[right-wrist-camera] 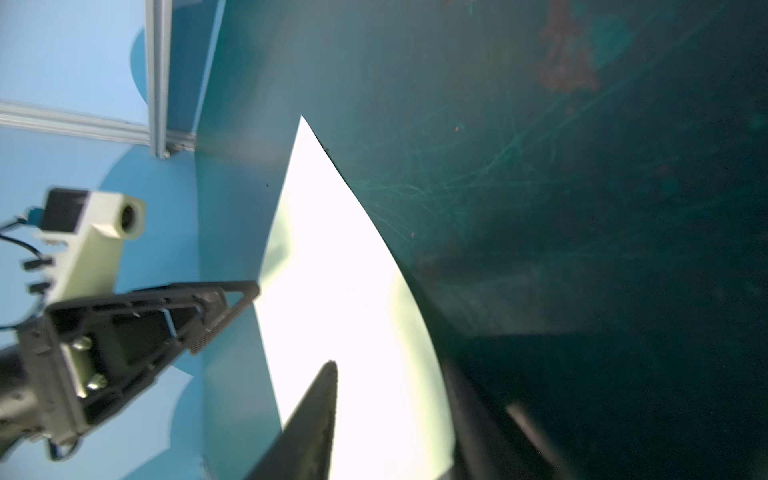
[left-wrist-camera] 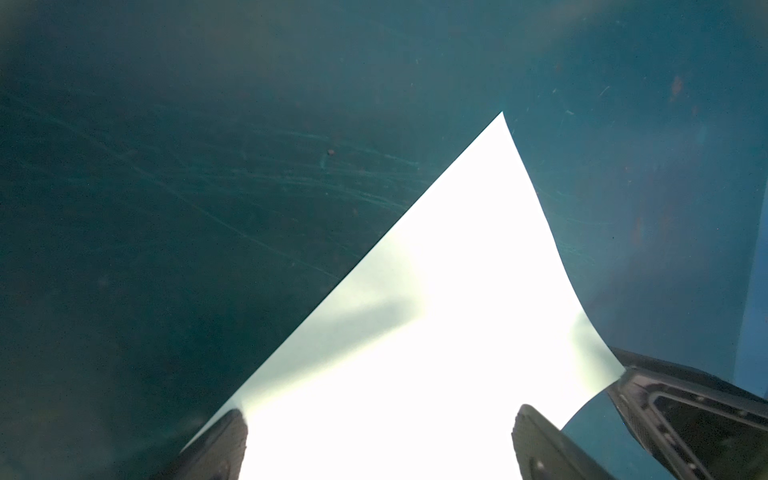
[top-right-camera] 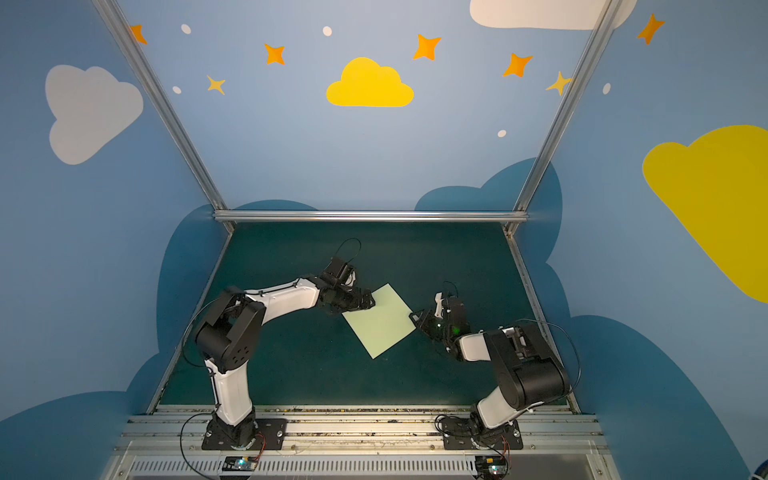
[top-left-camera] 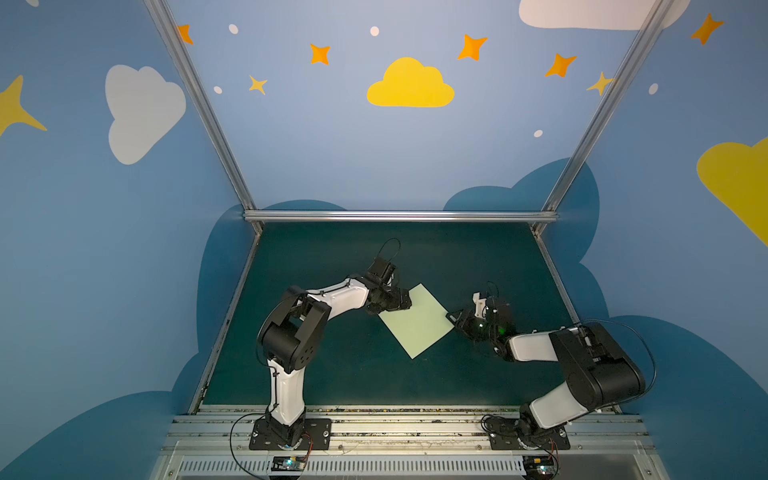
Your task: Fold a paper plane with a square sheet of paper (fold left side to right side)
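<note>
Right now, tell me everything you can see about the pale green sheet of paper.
The square sheet of paper is thin, plain pale green and unfolded, with no crease visible. It lies on the dark green table, turned like a diamond. It is mostly flat, but near its right corner the edge curls upward between the jaws of the right gripper, which show a gap. The open left gripper straddles its far left edge.
</note>
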Robot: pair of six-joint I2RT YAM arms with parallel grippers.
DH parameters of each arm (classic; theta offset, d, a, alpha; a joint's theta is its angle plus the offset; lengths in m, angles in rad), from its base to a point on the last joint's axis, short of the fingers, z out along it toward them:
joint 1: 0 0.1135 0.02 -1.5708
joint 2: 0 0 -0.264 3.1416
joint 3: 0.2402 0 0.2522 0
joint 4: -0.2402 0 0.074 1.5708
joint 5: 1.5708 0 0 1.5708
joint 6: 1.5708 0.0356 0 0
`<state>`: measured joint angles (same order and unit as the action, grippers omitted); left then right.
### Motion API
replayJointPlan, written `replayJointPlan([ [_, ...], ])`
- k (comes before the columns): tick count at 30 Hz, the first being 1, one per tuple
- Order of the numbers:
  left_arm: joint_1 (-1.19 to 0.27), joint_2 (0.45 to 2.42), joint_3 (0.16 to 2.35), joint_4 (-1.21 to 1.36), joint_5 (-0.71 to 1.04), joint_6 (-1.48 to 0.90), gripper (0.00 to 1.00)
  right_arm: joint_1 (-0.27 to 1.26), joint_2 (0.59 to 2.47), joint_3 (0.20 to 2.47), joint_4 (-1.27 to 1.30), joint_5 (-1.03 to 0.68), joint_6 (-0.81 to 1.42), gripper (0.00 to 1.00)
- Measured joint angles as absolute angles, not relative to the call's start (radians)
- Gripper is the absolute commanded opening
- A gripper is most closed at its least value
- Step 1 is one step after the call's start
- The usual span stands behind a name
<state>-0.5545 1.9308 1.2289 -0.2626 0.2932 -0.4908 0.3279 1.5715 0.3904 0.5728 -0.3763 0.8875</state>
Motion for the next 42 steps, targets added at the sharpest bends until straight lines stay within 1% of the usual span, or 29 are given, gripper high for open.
replayJointPlan([
  [4, -0.554, 1.923, 1.217, -0.250, 0.297, -0.493, 1.00, 0.330, 1.570, 0.404, 0.507, -0.376, 0.876, 0.08],
  [6, -0.553, 1.920, 1.210, -0.241, 0.302, -0.495, 1.00, 0.331, 1.568, 0.426, 0.445, -0.374, 0.868, 0.00],
  [8, -0.551, 1.915, 1.200, -0.227, 0.307, -0.500, 1.00, 0.334, 1.551, 0.457, 0.368, -0.370, 0.851, 0.00],
  [11, -0.550, 1.905, 1.181, -0.204, 0.311, -0.508, 1.00, 0.340, 1.525, 0.529, 0.186, -0.352, 0.803, 0.00],
  [13, -0.550, 1.893, 1.163, -0.186, 0.319, -0.514, 1.00, 0.344, 1.510, 0.614, 0.033, -0.331, 0.748, 0.00],
  [19, -0.549, 1.844, 1.113, -0.189, 0.332, -0.541, 1.00, 0.347, 1.462, 0.874, -0.288, -0.281, 0.592, 0.00],
  [27, -0.514, 1.668, 1.089, -0.244, 0.308, -0.542, 1.00, 0.357, 1.468, 1.236, -0.661, -0.270, 0.368, 0.00],
  [34, -0.484, 1.569, 1.069, -0.205, 0.326, -0.502, 1.00, 0.416, 1.524, 1.588, -0.929, -0.294, 0.187, 0.00],
  [42, -0.474, 1.496, 0.976, -0.070, 0.387, -0.465, 1.00, 0.490, 1.530, 1.813, -1.105, -0.362, 0.117, 0.00],
])
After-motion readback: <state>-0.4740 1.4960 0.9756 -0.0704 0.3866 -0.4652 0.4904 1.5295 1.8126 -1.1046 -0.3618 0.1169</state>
